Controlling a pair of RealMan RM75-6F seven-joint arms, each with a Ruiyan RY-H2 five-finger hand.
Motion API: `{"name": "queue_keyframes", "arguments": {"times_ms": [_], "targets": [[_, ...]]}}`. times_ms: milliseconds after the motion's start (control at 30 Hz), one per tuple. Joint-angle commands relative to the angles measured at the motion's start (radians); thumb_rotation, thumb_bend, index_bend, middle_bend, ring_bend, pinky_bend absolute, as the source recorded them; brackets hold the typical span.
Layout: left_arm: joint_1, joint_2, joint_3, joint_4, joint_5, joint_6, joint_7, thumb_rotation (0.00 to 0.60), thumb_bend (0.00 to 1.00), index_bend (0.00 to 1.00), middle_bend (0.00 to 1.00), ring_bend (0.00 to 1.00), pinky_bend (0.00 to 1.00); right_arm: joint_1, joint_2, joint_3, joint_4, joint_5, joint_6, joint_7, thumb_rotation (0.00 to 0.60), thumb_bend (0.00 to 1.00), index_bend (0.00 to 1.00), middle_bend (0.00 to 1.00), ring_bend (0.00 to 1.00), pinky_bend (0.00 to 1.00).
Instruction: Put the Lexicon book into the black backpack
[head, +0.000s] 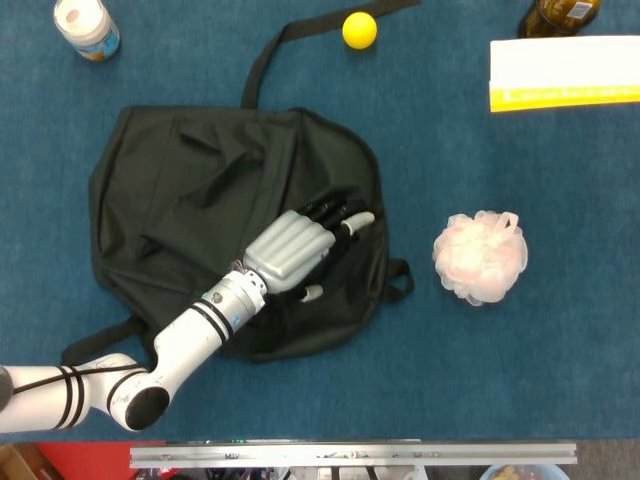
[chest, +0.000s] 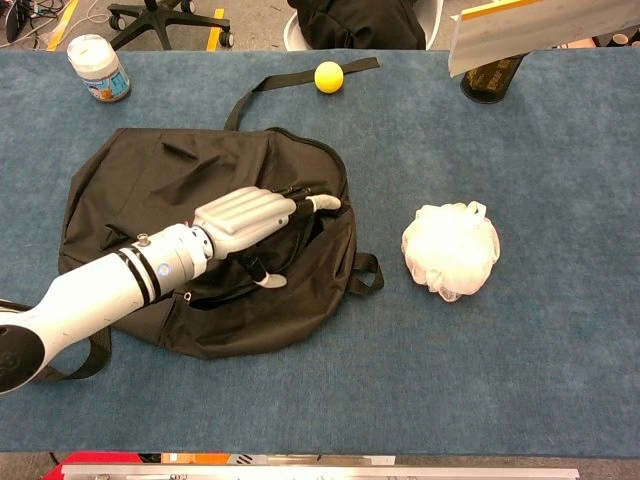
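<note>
The left hand (head: 297, 252) lies nearest, on the black backpack (head: 190, 190). Its fingers (chest: 318, 203) are tucked into the dark slit at the bag's right edge, and its thumb sits lower on the cloth. It looks like it is hooking the flap to pull the bag open, but I cannot tell for sure if it has hold of the cloth. The right hand is not seen in either view.

The backpack lies flat on the blue desk (head: 450, 380). It is soft and floppy, with wrinkles and long thin straps (head: 262, 62). A floppy bag will sag shut, so I think the mouth has to be held wide for the book.

To the right of the bag, well apart, sits a pink puffy sponge (head: 480, 256). It looks light and fluffy, like netting.

Farther back is a small round yellow ball (head: 359, 29), and a white jar (head: 86, 27) in the far left corner.

The book (head: 563, 72) is at the far right corner, well apart from the bag. It is flat, white with a yellow strip, and looks stiff with a smooth cover. I think it may be a bit heavy and slippery. A good place to hold it is along a long edge, thumb on one face and fingers on the other. A brown bottle (head: 560, 14) stands just behind it.
</note>
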Motion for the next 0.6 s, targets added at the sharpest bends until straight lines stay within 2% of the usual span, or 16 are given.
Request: {"name": "queue_keyframes", "arguments": {"times_ms": [33,233,400,533,600], "targets": [[0.010,0.003,-0.010,0.008,0.003,0.026,-0.007,0.600,0.21,0.06,0.07,0.11,0.23,-0.002,0.000,0.001,-0.003,0.001,0.001,0.000,0.600,0.35,0.80,0.73,0.48,0.46],[0.025,-0.006,-0.016,0.047,0.000,0.062,-0.004,0.600,0.25,0.26,0.24,0.31,0.50,0.000,0.003,0.002,-0.014,-0.004,0.004,-0.003,0.600,0.35,0.81,0.73,0.49,0.47],[0.037,-0.015,-0.031,0.074,-0.005,0.088,-0.027,0.600,0.31,0.43,0.45,0.52,0.73,0.000,0.006,0.002,-0.025,-0.008,0.005,-0.008,0.600,0.35,0.81,0.73,0.49,0.47],[0.043,-0.008,-0.047,0.086,-0.013,0.100,-0.046,0.600,0.36,0.53,0.56,0.62,0.84,0.000,0.010,0.003,-0.035,-0.012,0.010,-0.010,0.600,0.35,0.82,0.73,0.49,0.47],[0.048,-0.004,-0.052,0.092,-0.015,0.108,-0.056,0.600,0.37,0.54,0.58,0.64,0.87,-0.001,0.014,0.003,-0.042,-0.013,0.011,-0.012,0.600,0.35,0.82,0.73,0.49,0.47]]}}
